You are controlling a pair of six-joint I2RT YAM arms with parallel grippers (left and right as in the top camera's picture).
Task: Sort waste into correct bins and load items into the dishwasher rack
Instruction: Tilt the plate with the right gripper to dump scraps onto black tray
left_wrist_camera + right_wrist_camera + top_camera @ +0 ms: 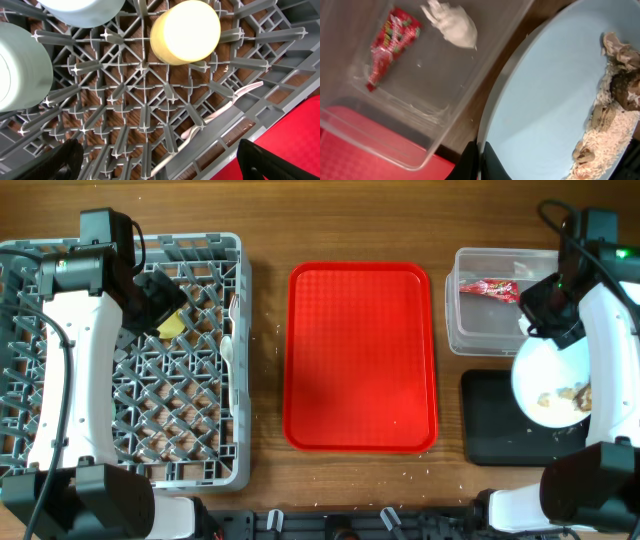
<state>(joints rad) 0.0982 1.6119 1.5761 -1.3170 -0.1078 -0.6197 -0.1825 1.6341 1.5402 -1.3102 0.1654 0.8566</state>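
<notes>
Plate [548, 370] held above black tray [495, 425], scraps [570, 394] at its lower right. Right gripper [481, 157] reaches in from frame bottom, clamped on its rim. Left gripper [160, 298] hangs wide-jawed over rack [190, 430].

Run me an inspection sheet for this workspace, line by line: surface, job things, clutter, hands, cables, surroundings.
Surface: wooden table, a few pale crumbs scattered on it.
Job's things: cup, two bowls and white cutlery in the grey rack; wrapper and paper wad in the clear tub; plate with food scraps held over the black tray.
Clutter: red tray mid-table.
Hands: left hand open above the rack; right hand shut on the plate's rim.
Cables: black cable along the left arm.
Surroundings: nothing seen.
</notes>
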